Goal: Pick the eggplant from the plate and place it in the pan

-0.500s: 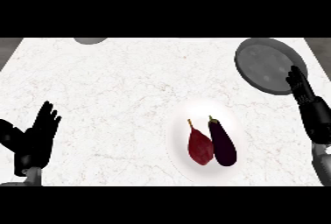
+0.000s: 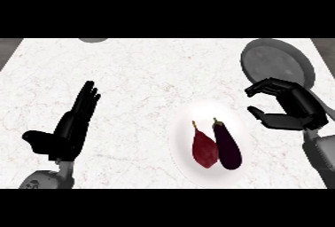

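Note:
A dark purple eggplant lies on a white plate right of the counter's middle, beside a dark red vegetable. The grey pan sits at the far right. My right hand hovers between the pan and the plate, just right of the eggplant and apart from it, fingers bent inward with the thumb below, holding nothing. My left hand rests open at the lower left, fingers up.
A grey round object shows partly at the counter's far edge, upper left. White marbled countertop spreads between the left hand and the plate.
My right hand has moved left and down from beside the pan toward the plate, and its fingers have curved inward. The left hand has shifted a little inward and up.

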